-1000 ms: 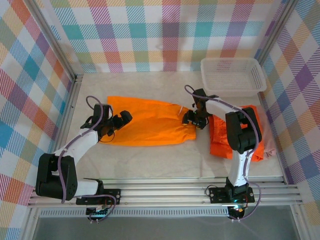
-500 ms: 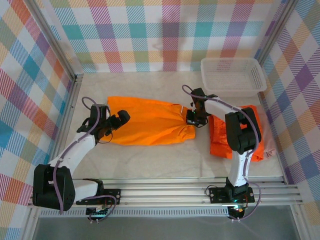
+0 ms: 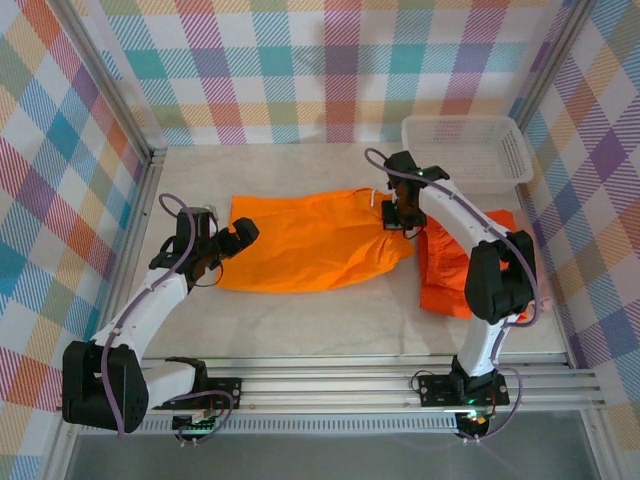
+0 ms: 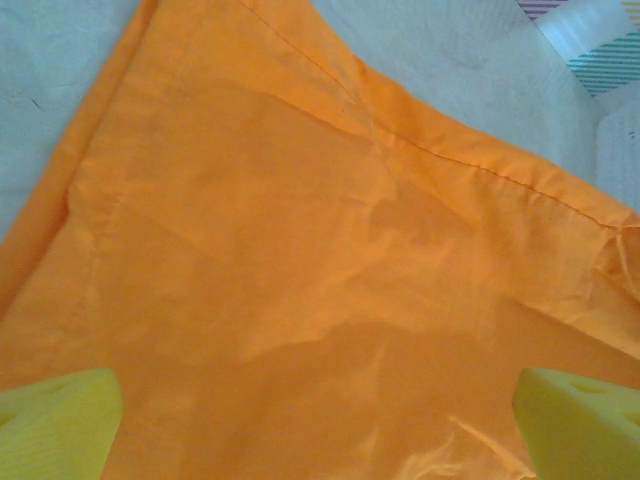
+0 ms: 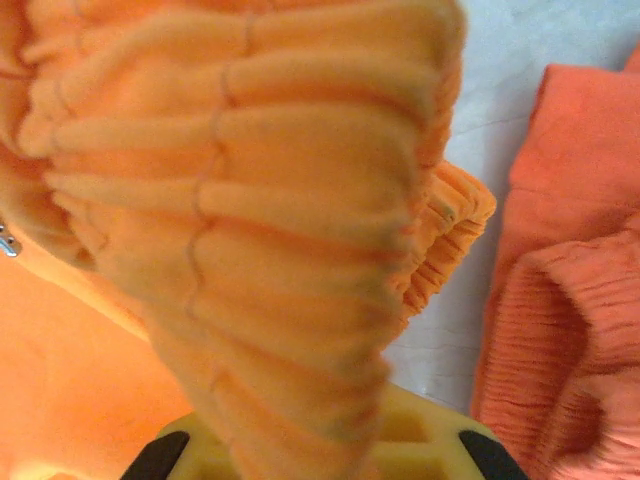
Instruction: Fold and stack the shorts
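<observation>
On the left, the left hand (image 3: 238, 236) hovers at the leg end of the yellow-orange shorts (image 3: 310, 240), which lie spread lengthwise across the middle of the worktop (image 3: 300, 320). Its fingers (image 4: 60, 420) stand fully apart with nothing gripped. Across the cloth, the right hand (image 3: 396, 214) is clamped on the gathered waistband (image 5: 250, 200), pinching it near the middle of the right end. The step looks like the start of a fold, and it would go best if the left hand took or pinned the hem first, so the cloth cannot drag. The right hand could then carry the waist low and level, clear of the redder orange shorts (image 3: 445, 275) heaped just beside it. The white basket (image 3: 465, 150) sits beyond, in the far right corner. The overhead view gives the whole layout and shows how close the two garments lie. The right wrist view shows the ribbed elastic bunched thickly in the grip and raised off the worktop. The left wrist view shows soft creases and a seam line in the cloth, though whether those fingers touch the cloth is unclear.
</observation>
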Action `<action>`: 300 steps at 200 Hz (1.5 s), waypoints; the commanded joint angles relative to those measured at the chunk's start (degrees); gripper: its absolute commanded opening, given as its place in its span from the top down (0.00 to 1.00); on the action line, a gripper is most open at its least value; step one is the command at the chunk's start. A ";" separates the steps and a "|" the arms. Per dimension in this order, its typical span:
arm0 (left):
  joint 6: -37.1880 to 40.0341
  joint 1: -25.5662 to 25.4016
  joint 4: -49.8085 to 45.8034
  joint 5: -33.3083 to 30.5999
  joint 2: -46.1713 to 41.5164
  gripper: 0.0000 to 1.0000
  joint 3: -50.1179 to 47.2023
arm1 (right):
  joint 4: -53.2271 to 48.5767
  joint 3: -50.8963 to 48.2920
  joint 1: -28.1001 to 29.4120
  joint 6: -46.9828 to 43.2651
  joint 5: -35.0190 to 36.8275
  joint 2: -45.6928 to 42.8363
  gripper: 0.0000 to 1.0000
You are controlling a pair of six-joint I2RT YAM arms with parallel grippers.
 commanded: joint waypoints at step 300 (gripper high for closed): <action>-12.99 -18.41 24.42 3.49 21.22 0.00 -8.07 | -21.87 22.38 0.95 -8.20 16.58 3.23 1.00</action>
